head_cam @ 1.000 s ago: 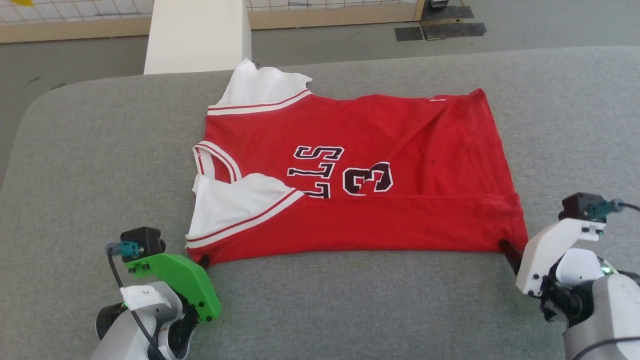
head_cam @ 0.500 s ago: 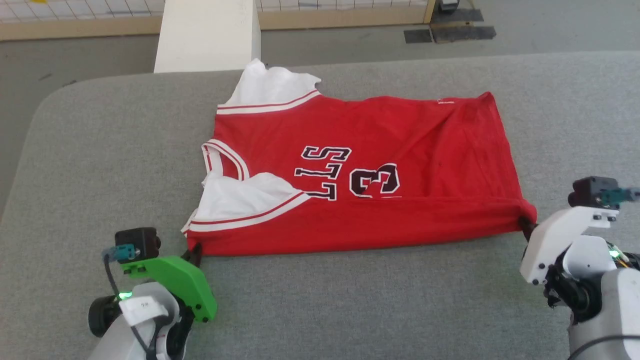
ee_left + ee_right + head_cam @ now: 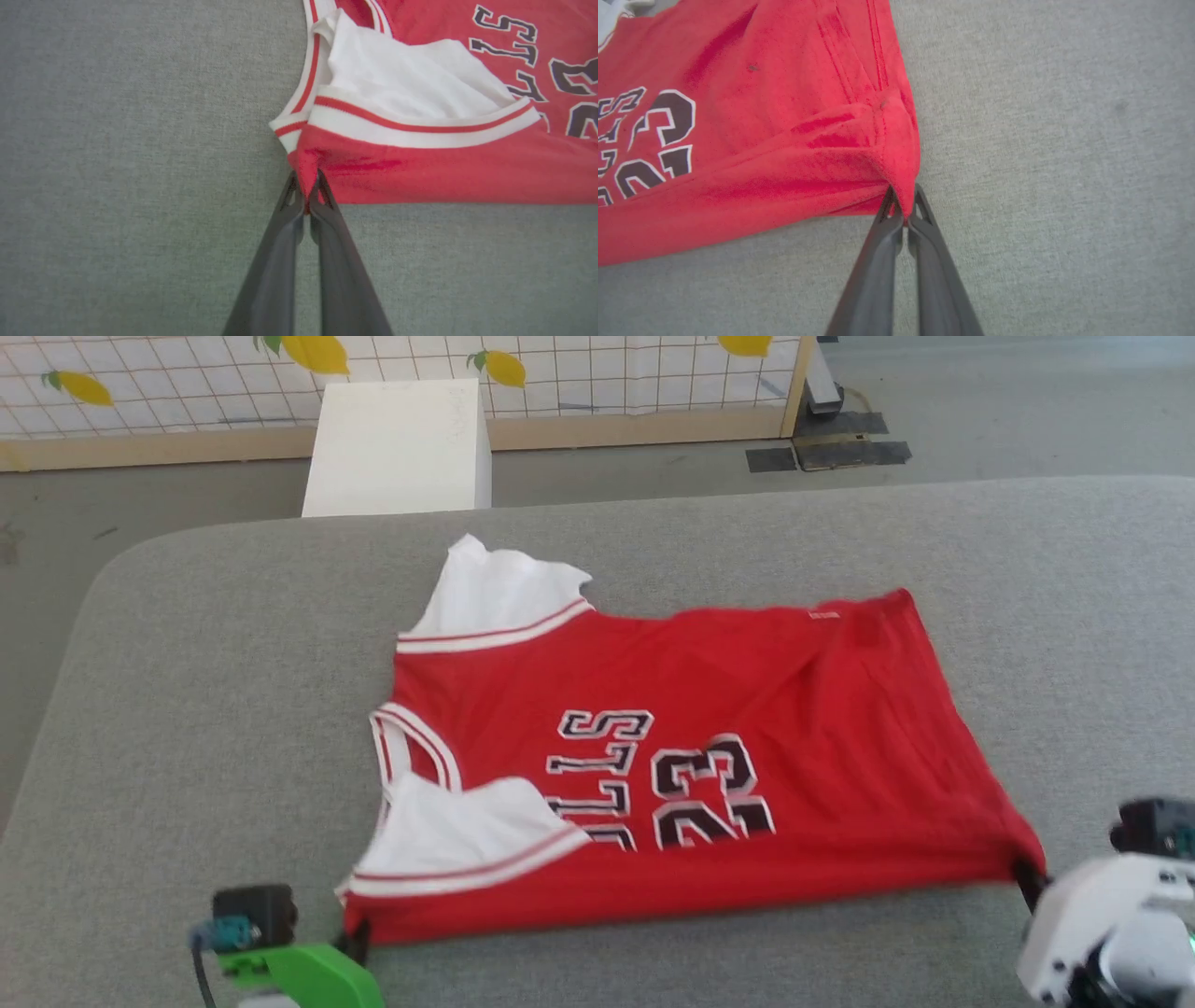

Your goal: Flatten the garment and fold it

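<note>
The garment [image 3: 709, 728], a red jersey with white sleeves and black lettering, lies spread sideways on the grey table [image 3: 205, 709], its near long edge folded over. My left gripper [image 3: 358, 941] is shut on its near-left corner below the white sleeve [image 3: 406, 88]; the left wrist view has the two fingers pinching the garment's [image 3: 420, 168] red cloth there, left gripper [image 3: 307, 186]. My right gripper [image 3: 1025, 882] is shut on the near-right hem corner, and the right wrist view shows that corner of the garment [image 3: 784, 121] bunched up into the closed right gripper [image 3: 903, 198].
A white box [image 3: 397, 448] stands on the floor beyond the table's far edge. Behind it runs a white grid screen with yellow lemon shapes [image 3: 579, 373] on a wooden base. Bare grey table surface lies left, right and in front of the jersey.
The camera has tilted, sliding the whole scene down the picture. Both grippers, still holding the near corners, have lifted them a little, the near edge still at the jersey's near side.
</note>
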Tool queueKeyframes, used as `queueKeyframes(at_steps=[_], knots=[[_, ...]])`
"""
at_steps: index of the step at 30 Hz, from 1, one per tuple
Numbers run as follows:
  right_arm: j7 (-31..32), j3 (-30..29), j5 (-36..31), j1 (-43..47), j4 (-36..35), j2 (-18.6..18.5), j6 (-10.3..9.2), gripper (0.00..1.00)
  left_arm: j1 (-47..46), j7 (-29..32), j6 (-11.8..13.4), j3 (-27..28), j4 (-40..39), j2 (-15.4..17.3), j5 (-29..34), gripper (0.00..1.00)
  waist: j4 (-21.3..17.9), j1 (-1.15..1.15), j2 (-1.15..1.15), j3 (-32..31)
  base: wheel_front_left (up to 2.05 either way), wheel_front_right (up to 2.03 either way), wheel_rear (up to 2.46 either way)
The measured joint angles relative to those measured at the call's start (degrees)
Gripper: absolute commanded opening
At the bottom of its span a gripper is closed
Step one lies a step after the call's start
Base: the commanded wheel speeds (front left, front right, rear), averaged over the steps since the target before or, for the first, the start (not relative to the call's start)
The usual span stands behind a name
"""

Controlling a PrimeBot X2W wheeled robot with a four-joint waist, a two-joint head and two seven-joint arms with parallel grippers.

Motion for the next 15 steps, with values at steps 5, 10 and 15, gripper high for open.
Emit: queueKeyframes(at_steps=[5, 10, 15], knots=[[6.34, -2.71, -0.46, 4.31, -0.18, -0.02, -0.01, 0.00, 2.62, 1.00, 0.11, -1.75, -2.14, -0.82, -0.74, 0.00, 0.76, 0.00, 0.00, 0.35, 0.00, 0.00, 0.00], [5.88, -2.96, 0.27, 4.55, 4.08, -0.03, -0.01, 0.00, 2.46, 0.78, -2.34, -3.43, 2.35, -2.36, -1.38, 0.00, 1.24, 0.00, 0.00, 0.73, 0.00, 0.00, 0.00], [2.70, -2.20, 2.26, 4.21, 7.32, -0.41, -0.01, 0.23, 1.21, -2.27, -5.86, -4.17, 6.75, -3.58, -1.77, 0.61, 0.95, 0.00, 0.00, 0.51, 0.00, 0.00, 0.00]])
